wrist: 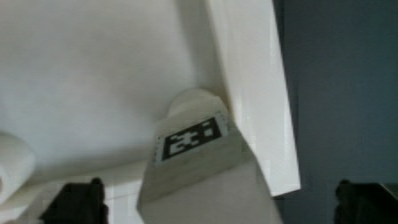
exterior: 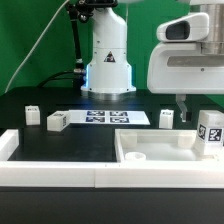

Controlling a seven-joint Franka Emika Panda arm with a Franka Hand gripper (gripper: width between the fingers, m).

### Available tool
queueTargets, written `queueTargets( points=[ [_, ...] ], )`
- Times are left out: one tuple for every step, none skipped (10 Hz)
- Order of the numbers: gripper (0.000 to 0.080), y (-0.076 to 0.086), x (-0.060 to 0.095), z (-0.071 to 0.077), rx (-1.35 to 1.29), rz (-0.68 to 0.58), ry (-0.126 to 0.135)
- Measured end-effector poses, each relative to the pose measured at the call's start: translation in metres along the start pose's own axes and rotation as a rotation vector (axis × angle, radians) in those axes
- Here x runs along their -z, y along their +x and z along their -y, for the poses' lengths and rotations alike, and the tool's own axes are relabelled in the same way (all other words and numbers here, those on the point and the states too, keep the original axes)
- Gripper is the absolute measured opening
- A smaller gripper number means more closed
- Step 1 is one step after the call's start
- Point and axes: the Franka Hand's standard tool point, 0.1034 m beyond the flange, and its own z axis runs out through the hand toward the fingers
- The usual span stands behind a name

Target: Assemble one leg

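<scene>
Note the fingers (wrist: pixel 80 203) set wide apart, one dark tip on either side of the leg (wrist: pixel 192 150), with a clear gap on both sides and no contact. Treat as unclamped.

Locate this leg at the right edge of the exterior frame, a little below mid-height, directly under the white wrist housing. Read the long axis as vertical: standing upright, upper end toward the fingers. In the wrist view, expect it nearly lengthwise from above, widening toward the camera.

Identify by appearance: short, stubby, white plastic, with black-and-white square tags on two adjacent side faces. Find those tags turned toward the camera in the exterior view.

Place it inside the tray (exterior: pixel 150 152), close against the raised rim at the exterior view's right. Cannot confirm actual contact with the rim.

Count four legs in all:
- one between the fingers, as above;
- second leg (exterior: pixel 167 118), upright on the table (exterior: pixel 90 140), just behind the tray, right of frame centre;
- third leg (exterior: pixel 57 121) and fourth leg (exterior: pixel 32 115), near each other at the middle left of the frame.

Count one tray, lower right of the frame. Count one marker board (exterior: pixel 105 118), flat at frame centre, in front of the single arm base (exterior: pixel 108 60).
</scene>
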Motion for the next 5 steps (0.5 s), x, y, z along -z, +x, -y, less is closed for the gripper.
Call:
queueTargets(
  points=[
    [0.0649,-0.001,-0.0009,-0.0007,0.064,0.002,-0.001],
    [0.0649,-0.0019,-0.0021,-0.0019,0.133,0.004,-0.003],
    [0.0649,-0.0015,-0.002,-0.0029,0.209,0.004,-0.003],
    [0.0632,-0.0014,-0.0021,-0.0031,0.237,0.004,-0.003],
    [0.0504,-0.0014,-0.0021,-0.0031,0.226,0.004,-0.002]
  ],
)
